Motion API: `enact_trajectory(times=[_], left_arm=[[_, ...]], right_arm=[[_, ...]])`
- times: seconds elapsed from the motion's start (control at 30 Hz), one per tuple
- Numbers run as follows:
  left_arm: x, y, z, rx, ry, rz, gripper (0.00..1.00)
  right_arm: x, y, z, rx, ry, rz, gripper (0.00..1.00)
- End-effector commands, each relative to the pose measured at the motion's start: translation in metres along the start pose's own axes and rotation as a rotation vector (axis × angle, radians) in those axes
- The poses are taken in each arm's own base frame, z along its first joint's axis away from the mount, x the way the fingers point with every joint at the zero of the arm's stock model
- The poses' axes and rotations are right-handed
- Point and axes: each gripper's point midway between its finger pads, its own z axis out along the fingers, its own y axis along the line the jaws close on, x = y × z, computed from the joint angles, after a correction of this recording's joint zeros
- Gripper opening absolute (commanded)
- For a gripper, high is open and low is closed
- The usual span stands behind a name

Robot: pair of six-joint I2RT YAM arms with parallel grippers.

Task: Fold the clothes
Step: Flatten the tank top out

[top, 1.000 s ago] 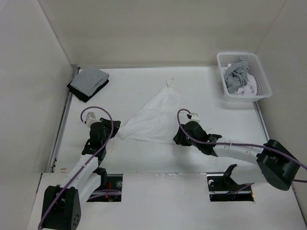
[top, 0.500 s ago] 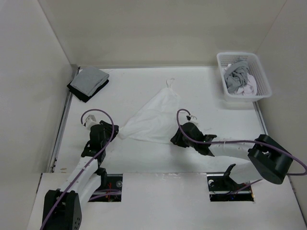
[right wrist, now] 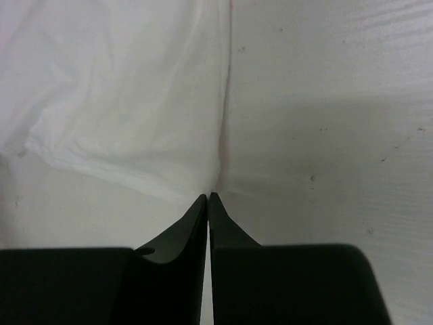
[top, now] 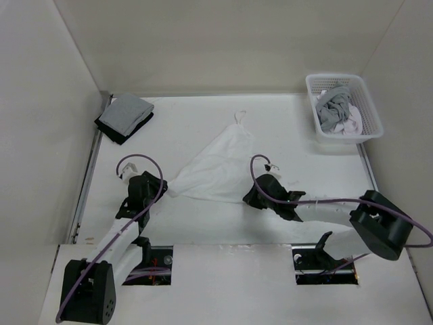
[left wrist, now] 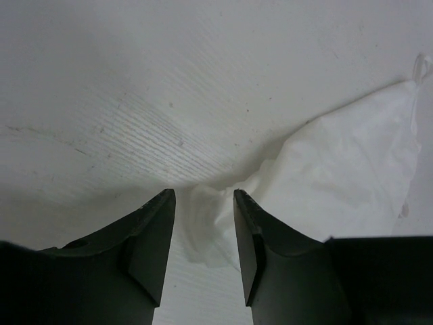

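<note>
I am holding the left gripper (left wrist: 203, 196) partly open over the cloth (left wrist: 338, 162) corner, ready to grab. The right gripper (right wrist: 208, 196) is pinching shut at the cloth's edge, maybe gripping it.

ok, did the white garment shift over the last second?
No. The white garment keeps the same outline and the same gap to the basket.

Mid-worktop (top: 189, 223), the clothes (top: 215, 170), narrowing toward the back; at the near left corner, the left hand (top: 162, 185), that corner lying between its spread fingers; at the near right corner, the right hand (top: 249, 196), fingertips together on the edge; far left, a folded pile (top: 124, 117); far right, a basket (top: 344, 141) with a crumpled heap (top: 336, 112) inside.
</note>
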Motion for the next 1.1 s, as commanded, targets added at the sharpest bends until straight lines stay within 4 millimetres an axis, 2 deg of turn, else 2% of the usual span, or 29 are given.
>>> enact_trajectory(times=[0.0,0.07,0.17,0.27,0.4,0.5,0.6,0.67,0.8,0.9,1.0,1.07], left_arm=[[-0.008,-0.015,0.001,0.039,-0.013,0.045,0.39],[-0.005,-0.025,-0.002,0.063,0.010,0.063,0.40],[-0.004,-0.041,-0.012,0.101,0.026,0.112,0.43],[0.001,-0.052,-0.019,0.135,0.032,0.166,0.48],[0.022,-0.072,-0.021,0.186,0.097,0.250,0.52],[0.053,-0.093,-0.019,0.242,0.185,0.361,0.55],[0.086,-0.105,-0.016,0.263,0.278,0.457,0.53],[0.099,-0.108,-0.012,0.256,0.305,0.493,0.49],[0.100,-0.103,-0.001,0.195,0.277,0.527,0.43],[0.091,-0.100,0.006,0.148,0.214,0.548,0.43],[0.091,-0.102,0.013,0.140,0.192,0.561,0.43],[0.096,-0.106,0.019,0.158,0.200,0.564,0.35]], right_arm=[[-0.035,0.031,-0.025,-0.094,-0.129,-0.019,0.06],[-0.052,0.037,-0.051,-0.109,-0.169,-0.041,0.06],[-0.070,0.032,-0.093,-0.098,-0.223,-0.074,0.07],[-0.075,0.014,-0.112,-0.075,-0.231,-0.077,0.09],[-0.062,-0.020,-0.100,-0.006,-0.179,-0.057,0.08],[-0.056,-0.036,-0.095,0.023,-0.183,-0.026,0.07],[-0.060,-0.040,-0.094,0.023,-0.205,-0.011,0.07],[-0.063,-0.035,-0.093,0.005,-0.214,-0.011,0.07],[-0.066,-0.027,-0.092,-0.026,-0.224,-0.019,0.07],[-0.070,-0.022,-0.092,-0.038,-0.234,-0.027,0.07],[-0.071,-0.018,-0.091,-0.049,-0.238,-0.036,0.07],[-0.074,-0.017,-0.090,-0.056,-0.245,-0.037,0.07]])
